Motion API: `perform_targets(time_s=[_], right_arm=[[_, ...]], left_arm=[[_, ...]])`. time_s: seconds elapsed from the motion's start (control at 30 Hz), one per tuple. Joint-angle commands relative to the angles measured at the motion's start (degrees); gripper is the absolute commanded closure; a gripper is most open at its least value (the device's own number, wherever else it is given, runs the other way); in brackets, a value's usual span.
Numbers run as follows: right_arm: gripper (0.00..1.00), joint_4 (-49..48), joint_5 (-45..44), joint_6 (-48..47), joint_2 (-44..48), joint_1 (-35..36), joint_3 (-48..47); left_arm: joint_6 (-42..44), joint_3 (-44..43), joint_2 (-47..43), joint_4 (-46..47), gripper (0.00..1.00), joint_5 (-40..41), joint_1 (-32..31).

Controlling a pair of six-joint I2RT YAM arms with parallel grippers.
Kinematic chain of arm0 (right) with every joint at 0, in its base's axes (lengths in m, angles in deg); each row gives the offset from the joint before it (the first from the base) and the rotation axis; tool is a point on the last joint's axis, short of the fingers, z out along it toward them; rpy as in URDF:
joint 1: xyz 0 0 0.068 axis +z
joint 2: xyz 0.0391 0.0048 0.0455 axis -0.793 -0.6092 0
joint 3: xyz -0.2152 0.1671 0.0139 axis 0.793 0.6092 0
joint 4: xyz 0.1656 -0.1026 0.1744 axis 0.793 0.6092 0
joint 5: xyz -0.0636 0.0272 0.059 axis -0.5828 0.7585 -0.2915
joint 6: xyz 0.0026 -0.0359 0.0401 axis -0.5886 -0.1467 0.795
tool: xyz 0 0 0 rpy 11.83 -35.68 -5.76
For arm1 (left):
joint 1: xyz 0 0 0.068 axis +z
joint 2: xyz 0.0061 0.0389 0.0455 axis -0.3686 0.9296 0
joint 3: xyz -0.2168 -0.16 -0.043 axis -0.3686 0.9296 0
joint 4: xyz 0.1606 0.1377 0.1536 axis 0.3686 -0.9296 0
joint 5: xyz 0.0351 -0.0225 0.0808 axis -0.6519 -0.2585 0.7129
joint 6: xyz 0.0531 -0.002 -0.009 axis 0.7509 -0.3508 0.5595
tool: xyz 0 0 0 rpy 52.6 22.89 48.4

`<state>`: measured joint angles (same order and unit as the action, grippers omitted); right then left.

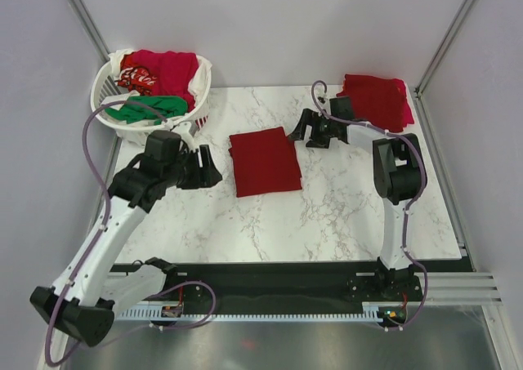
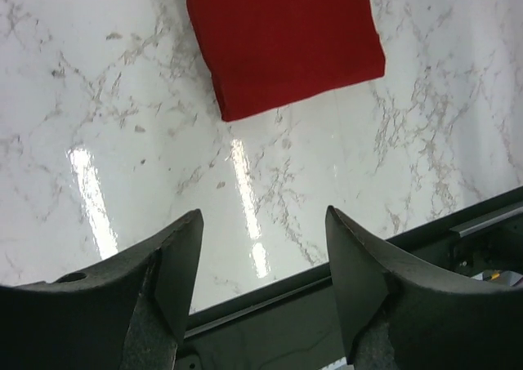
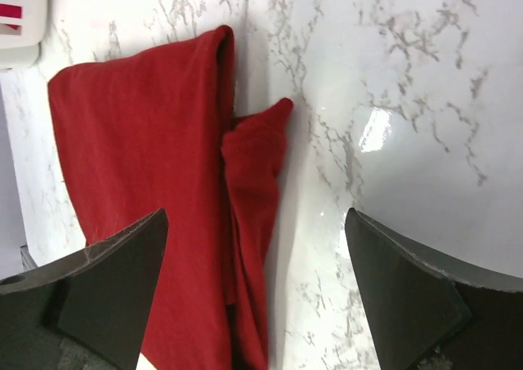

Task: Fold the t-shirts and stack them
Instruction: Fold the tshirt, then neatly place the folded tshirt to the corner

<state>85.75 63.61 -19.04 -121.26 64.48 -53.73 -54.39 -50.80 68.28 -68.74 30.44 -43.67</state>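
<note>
Two arms work a white marble table (image 1: 343, 223), the left arm (image 1: 106, 231) reaching in from the near left and the right arm (image 1: 396, 182) from the near right. A white lattice basket (image 1: 102, 92) at the far left corner holds crumpled shirts, dark red (image 1: 167, 68) and green (image 1: 155, 106) among them. One folded dark red t-shirt (image 1: 264, 162) lies flat at the table's centre. A stack of red shirts (image 1: 377, 99) sits at the far right corner.

The left gripper (image 1: 214, 174) hangs just left of the folded shirt, jaws spread and empty above bare marble. The right gripper (image 1: 296, 131) hovers at the shirt's far right corner, jaws also spread wide, holding nothing. From the right wrist, a loose flap (image 3: 257, 145) juts from the shirt's edge.
</note>
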Motion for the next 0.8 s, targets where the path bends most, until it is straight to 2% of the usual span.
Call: perform_targets(time_s=[0.0, 0.13, 0.37, 0.47, 0.5, 0.63, 0.67, 0.7, 0.77], right_arm=[[0.02, -4.5, 4.3, 2.4, -2.5, 1.0, -0.1], [0.02, -5.6, 5.4, 3.1, -3.8, 1.0, 0.9], [0.03, -6.7, 6.4, 3.8, -6.6, 2.4, 1.4], [0.06, -7.0, 6.6, 3.6, -7.4, 3.0, 2.2], [0.07, -7.2, 6.6, 3.6, -7.5, 3.2, 2.4], [0.12, -7.6, 6.9, 3.4, -8.2, 4.0, 3.0], [0.15, -7.5, 6.9, 3.3, -8.5, 4.2, 3.2], [0.17, -7.6, 6.9, 3.2, -8.7, 4.3, 3.2], [0.23, -7.5, 6.9, 2.7, -9.2, 4.7, 3.5]], left_arm=[[2.7, 4.7, -6.5, -2.3, 0.31, 1.5, 0.0], [3.2, 8.4, -13.1, -2.6, 0.32, 4.0, 0.0], [2.3, 9.9, -19.2, -0.7, 0.22, 8.4, 0.0], [2.3, 11.2, -22.0, 1.0, 0.21, 8.5, 0.0], [1.8, 11.7, -23.1, 1.4, 0.23, 10.8, 0.0], [1.1, 16.1, -37.9, 5.1, 0.18, 17.3, 0.0], [1.6, 18.7, -40.9, 6.3, 0.07, 18.3, 0.0], [1.6, 20.3, -47.4, 9.2, 0.04, 20.2, 0.0], [1.7, 23.5, -52.4, 11.7, 0.01, 20.7, 0.0]])
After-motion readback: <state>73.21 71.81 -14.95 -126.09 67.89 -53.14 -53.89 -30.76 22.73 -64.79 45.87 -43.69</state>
